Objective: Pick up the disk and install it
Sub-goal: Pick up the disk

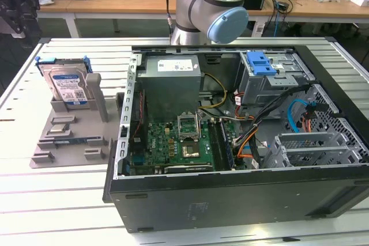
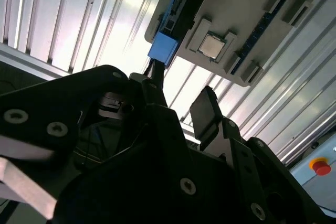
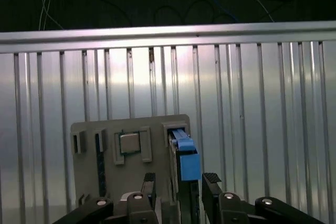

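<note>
The disk [image 1: 66, 86] stands upright in a slot of a grey holder [image 1: 75, 136] on the slatted table, at the exterior view's left. It is silver-grey with a white-and-blue label and blue side rails. In the first wrist view I see it edge-on, its blue rail [image 3: 188, 163] showing between my gripper's [image 3: 181, 187] two dark fingers [image 3: 211, 183]. The jaws stand open, and the disk lies some way beyond them, untouched. The second wrist view shows the open gripper [image 2: 181, 103] with the blue rail end [image 2: 164, 47] past its fingertips.
An open computer case [image 1: 230, 119] fills the exterior view's middle and right, holding a grey power-supply box [image 1: 172, 79] and a blue bracket [image 1: 260, 63] in the drive cage. The holder also carries a processor chip [image 3: 128, 142]. The arm's joints [image 1: 213, 10] rise behind the case.
</note>
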`<state>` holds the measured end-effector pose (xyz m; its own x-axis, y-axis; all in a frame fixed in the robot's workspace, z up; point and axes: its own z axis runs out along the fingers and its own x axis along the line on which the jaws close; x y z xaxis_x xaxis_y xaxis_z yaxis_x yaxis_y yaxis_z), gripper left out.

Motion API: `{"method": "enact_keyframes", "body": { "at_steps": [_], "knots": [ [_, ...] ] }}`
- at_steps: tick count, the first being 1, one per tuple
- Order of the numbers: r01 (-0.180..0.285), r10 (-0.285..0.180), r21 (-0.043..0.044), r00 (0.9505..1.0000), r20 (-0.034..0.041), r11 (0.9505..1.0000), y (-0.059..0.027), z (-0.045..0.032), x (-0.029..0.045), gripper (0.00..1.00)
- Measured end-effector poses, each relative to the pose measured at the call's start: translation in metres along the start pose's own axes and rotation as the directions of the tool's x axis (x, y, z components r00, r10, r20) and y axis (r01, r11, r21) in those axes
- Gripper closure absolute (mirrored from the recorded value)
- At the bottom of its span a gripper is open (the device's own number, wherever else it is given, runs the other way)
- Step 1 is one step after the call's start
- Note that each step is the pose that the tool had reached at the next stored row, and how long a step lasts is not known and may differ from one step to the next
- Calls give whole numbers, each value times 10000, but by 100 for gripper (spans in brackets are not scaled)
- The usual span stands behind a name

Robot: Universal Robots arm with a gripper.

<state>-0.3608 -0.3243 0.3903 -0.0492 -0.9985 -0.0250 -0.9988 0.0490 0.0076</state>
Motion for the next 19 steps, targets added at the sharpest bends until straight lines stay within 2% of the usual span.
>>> {"method": "enact_keyframes", "body": {
  "at_steps": [1, 5, 7, 8, 14, 19],
  "knots": [
    [3, -3, 123, 10000, 7, 9999, 1, 1, 0, 52],
    [6, -6, 194, 10000, 15, 9998, 1, 1, 0, 52],
    [44, -44, 196, 10000, 14, 9998, 1, 1, 0, 52],
    [244, -244, 191, 9997, 13, 9995, 2, 2, -5, 52],
    [257, -257, 191, 9997, 13, 9995, 1, 7, -5, 52],
    [256, -257, 191, 9997, 13, 9995, 2, 43, -5, 52]
  ]
}}
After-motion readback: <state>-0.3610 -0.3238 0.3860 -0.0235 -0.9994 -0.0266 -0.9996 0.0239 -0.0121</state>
